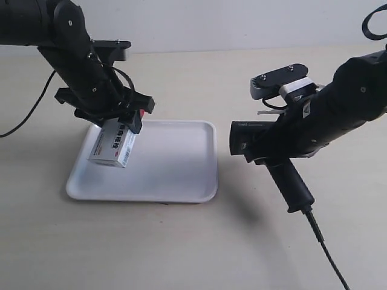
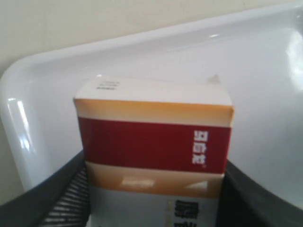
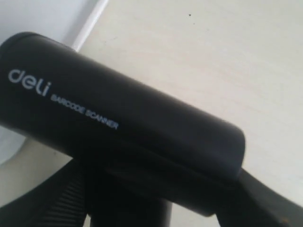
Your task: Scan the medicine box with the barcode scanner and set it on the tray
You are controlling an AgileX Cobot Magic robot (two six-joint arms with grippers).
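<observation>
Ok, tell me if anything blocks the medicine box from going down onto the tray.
Nothing visible does. The left tool holds the medicine box over the tray's corner, and the tray surface under it is bare. The barcode scanner is off to the side.

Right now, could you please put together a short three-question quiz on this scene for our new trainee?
1. True or false: the medicine box is held in the left gripper above the tray.
2. What does the right gripper hold: A) a cup, B) the barcode scanner, C) nothing?
3. Fill in: the scanner's head points toward the ____.

Key:
1. True; the left wrist view shows the box between the fingers over the white tray.
2. B.
3. Tray, where the box is.
</observation>
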